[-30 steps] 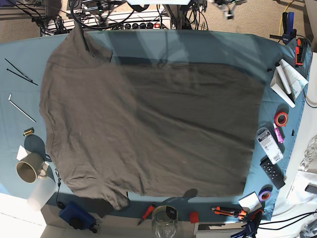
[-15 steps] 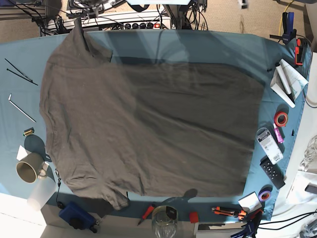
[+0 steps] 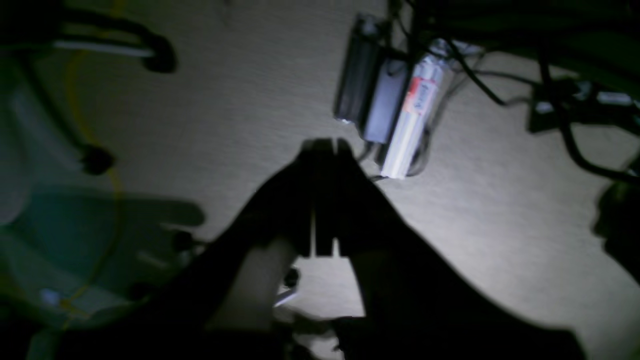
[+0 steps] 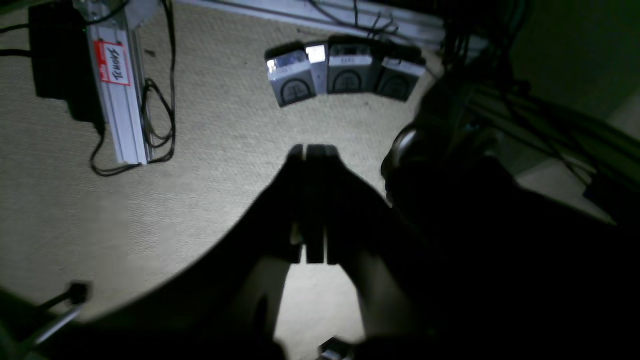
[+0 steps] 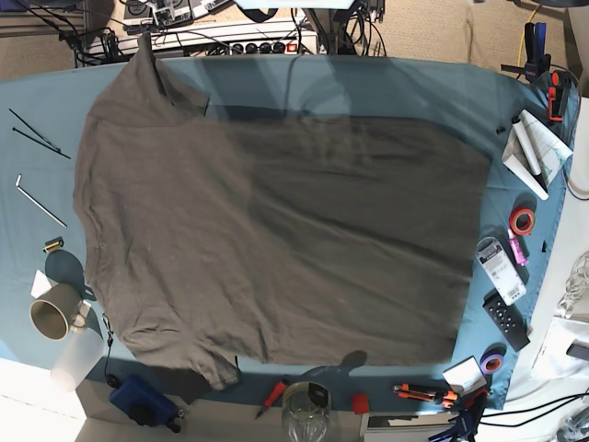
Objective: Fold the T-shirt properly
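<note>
The T-shirt (image 5: 276, 230) lies spread flat across the blue tablecloth (image 5: 386, 87), filling the middle of the base frame, its sleeves toward the left edge. At lower left a tan mug (image 5: 55, 311) stands upright beside a clear cup (image 5: 75, 357), and a glass jar (image 5: 306, 412) stands at the bottom centre; what they contain cannot be told. The left gripper (image 3: 324, 146) and right gripper (image 4: 310, 150) hang over the carpet, jaws pressed together, gripping nothing.
</note>
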Controlling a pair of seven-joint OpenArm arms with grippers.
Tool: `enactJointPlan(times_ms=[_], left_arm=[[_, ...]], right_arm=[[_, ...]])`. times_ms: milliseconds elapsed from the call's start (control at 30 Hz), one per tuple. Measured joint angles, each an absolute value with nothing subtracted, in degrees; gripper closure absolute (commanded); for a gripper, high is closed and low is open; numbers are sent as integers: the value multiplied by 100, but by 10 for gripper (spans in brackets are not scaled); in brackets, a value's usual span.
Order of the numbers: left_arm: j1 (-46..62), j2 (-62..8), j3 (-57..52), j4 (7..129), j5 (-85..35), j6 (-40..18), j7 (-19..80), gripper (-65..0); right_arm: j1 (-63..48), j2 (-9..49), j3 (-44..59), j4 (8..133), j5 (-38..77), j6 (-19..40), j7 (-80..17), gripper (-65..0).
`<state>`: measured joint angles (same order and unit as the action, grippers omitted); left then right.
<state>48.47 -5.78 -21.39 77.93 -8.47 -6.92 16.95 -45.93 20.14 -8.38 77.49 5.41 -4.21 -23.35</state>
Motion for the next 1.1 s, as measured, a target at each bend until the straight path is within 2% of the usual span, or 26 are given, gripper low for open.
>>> enactJointPlan(times_ms=[367,533,800,967,1100], left_arm=[[5968,-576,-2139,10191,-864,-548,2029,0],[6318,-576,-2139,10912,-845,-550,2080,0],[6405,-576,-2139,11867,-856,-298,2550,0],[6414,-576,-2139,12460,-294,-250,2683,0],[6414,-580,-2139,12862,-86,-257,2696,0]], right_arm=[[-5516,2032,-838,9666,126,-1050,-2473,0],[-5843,2047,-834,10333,-475,-1313,-2585,0],[-5988,2051,-832,11458,-1072,-1747,-2773,0],[-5988,2053,-832,12167,-1175,-1769,-2989,0],[-5948,1988,-832,12495,-1938,-1793,-3000,0]])
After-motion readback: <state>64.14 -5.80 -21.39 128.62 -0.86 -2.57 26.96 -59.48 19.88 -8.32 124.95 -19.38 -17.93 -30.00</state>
